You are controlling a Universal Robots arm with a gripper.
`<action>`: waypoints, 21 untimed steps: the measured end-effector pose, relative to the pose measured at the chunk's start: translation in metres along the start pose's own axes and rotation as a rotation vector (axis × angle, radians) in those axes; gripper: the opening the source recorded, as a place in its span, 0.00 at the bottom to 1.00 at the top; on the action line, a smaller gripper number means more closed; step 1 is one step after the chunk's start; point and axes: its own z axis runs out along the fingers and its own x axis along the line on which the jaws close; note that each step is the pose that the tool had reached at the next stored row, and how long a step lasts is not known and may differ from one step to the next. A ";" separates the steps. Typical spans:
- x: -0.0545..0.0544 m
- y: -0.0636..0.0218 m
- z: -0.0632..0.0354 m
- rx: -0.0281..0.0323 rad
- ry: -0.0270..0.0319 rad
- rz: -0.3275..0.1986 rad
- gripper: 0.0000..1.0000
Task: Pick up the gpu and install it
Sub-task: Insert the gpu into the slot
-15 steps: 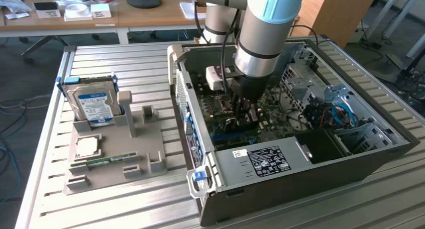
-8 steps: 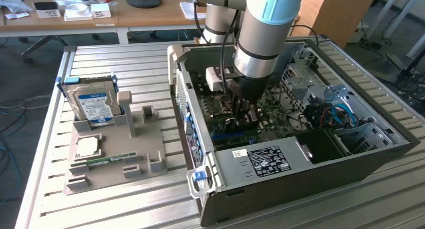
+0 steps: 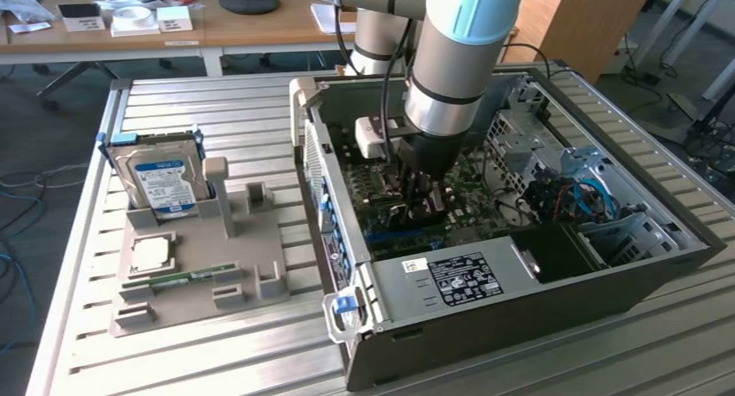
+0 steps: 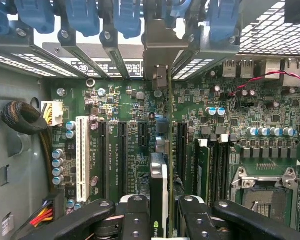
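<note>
The gpu (image 4: 158, 192) stands on edge between my fingertips, a thin dark card with a light rim. It runs from the fingers to its metal bracket (image 4: 157, 55) at the case's rear slot openings. My gripper (image 4: 162, 220) is shut on the gpu, one black finger (image 4: 135, 215) on each side. The card stands over the black expansion slots of the green motherboard (image 4: 125, 150); whether it is seated I cannot tell. In the exterior view the gripper (image 3: 421, 202) is deep inside the open computer case (image 3: 517, 275), down at the board.
Blue slot latches (image 4: 80, 15) line the case's rear wall. A white slot (image 4: 82, 157), a cable bundle (image 4: 25, 117) and a CPU socket (image 4: 262, 192) flank the card. On the exterior view's left, a grey holder (image 3: 258, 241) carries a hard drive (image 3: 161, 176), a chip (image 3: 151, 252) and a RAM stick (image 3: 184, 280).
</note>
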 end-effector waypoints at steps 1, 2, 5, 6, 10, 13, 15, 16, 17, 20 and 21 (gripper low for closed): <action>0.000 0.0000 -0.0005 0.0002 -0.0004 0.000 0.27; 0.000 -0.0001 -0.0013 0.0010 -0.0020 0.000 0.27; 0.000 0.0000 -0.0045 0.0001 -0.0002 0.000 0.27; 0.000 0.0000 -0.0045 0.0001 -0.0002 0.000 0.27; 0.000 0.0000 -0.0019 0.0007 0.0002 0.000 0.27; 0.000 0.0001 -0.0016 0.0005 0.0008 0.000 0.27; 0.000 0.0001 -0.0009 0.0006 0.0006 0.000 0.27; 0.000 0.0001 -0.0009 0.0006 0.0006 0.000 0.27; 0.000 0.0001 -0.0008 0.0007 0.0004 0.000 0.27; 0.000 0.0001 -0.0008 0.0008 0.0008 0.000 0.27; 0.000 0.0000 -0.0009 0.0008 0.0017 0.000 0.27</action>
